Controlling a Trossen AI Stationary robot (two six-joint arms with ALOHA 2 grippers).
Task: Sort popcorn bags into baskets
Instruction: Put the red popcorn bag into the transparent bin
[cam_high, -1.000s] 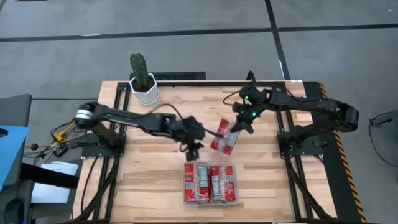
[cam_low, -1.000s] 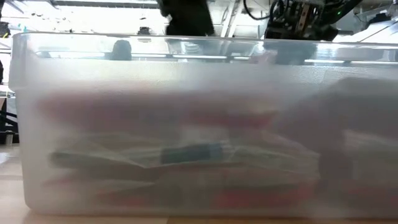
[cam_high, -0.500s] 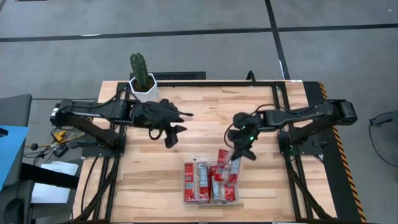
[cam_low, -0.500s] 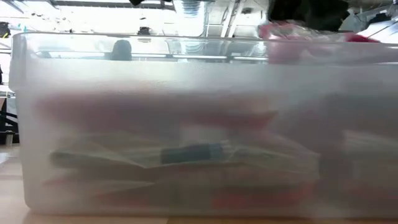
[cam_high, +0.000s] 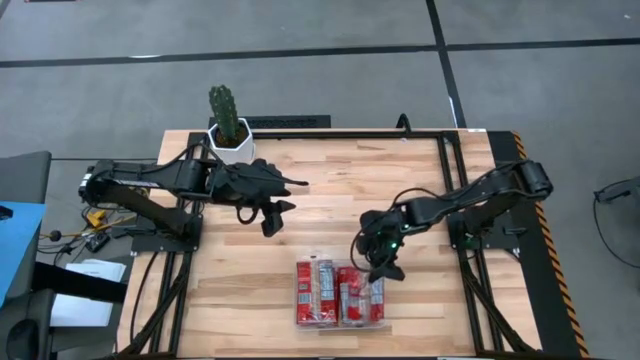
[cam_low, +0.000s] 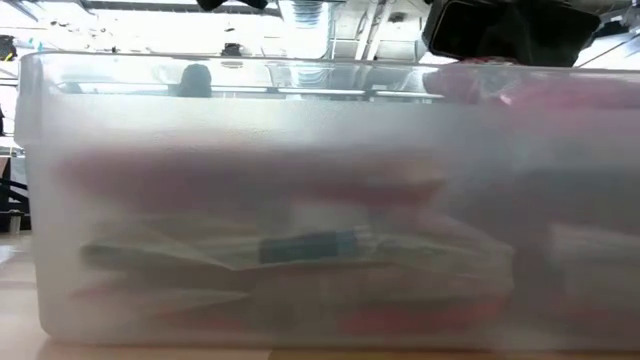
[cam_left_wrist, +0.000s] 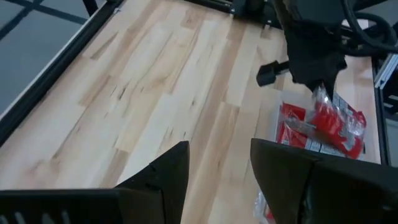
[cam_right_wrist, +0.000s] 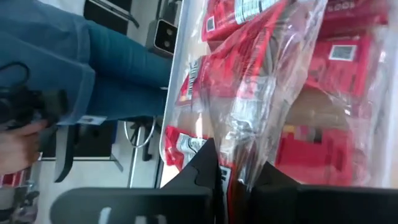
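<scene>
Your right claw (cam_high: 381, 268) sits low over the far right corner of the clear tray (cam_high: 300, 322), its fingers (cam_right_wrist: 205, 163) pressed together on a crinkled red popcorn bag (cam_right_wrist: 261, 93). The wrist camera shows that packet pinched by its edge and hanging down over the packets already lying inside. From above you can see the tray near the front edge of the table (cam_high: 420, 190), with red packets (cam_high: 318, 292) filling it side by side. The held bag (cam_left_wrist: 326, 121) also shows from the other arm's camera, dangling under the dark right claw above the tray.

Your left claw (cam_high: 272, 212) hovers well apart from this, over bare wood at the far left of the table, near the white cactus pot (cam_high: 232, 146). Its fingers (cam_left_wrist: 168, 171) are spread with nothing between them.

The table is pale wooden planking inside a black frame. At table height the tray's cloudy wall (cam_low: 300, 200) fills the picture, red shapes blurred behind it. Beyond the table edge, a person in blue jeans (cam_right_wrist: 118, 68) stands by, a hand (cam_right_wrist: 18, 140) showing near them.
</scene>
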